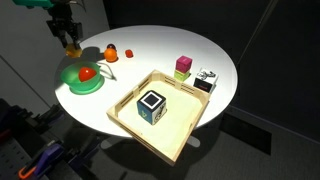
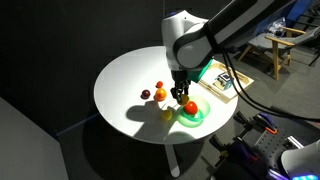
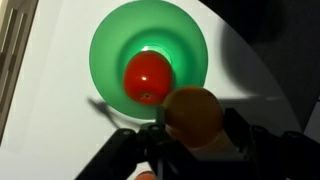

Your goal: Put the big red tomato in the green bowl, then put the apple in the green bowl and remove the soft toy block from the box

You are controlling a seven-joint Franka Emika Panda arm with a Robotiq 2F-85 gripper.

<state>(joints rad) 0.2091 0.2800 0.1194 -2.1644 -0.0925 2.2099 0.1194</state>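
The green bowl (image 3: 110,50) sits on the round white table and holds the big red tomato (image 3: 147,76). It shows in both exterior views (image 1: 78,84) (image 2: 199,116), with the tomato in it (image 1: 88,72) (image 2: 190,107). My gripper (image 3: 197,122) is shut on the yellow-orange apple (image 3: 195,108) and holds it above the bowl's near rim (image 1: 72,45). The soft toy block (image 1: 152,105), blue-teal with a white-edged black top face, lies inside the light wood box (image 1: 140,141).
Small red pieces (image 1: 111,55) (image 1: 128,53) lie on the table beyond the bowl. A pink-and-green block (image 1: 183,67) and a black-and-white block (image 1: 206,80) stand behind the box. The table edge (image 1: 70,112) runs close to the bowl.
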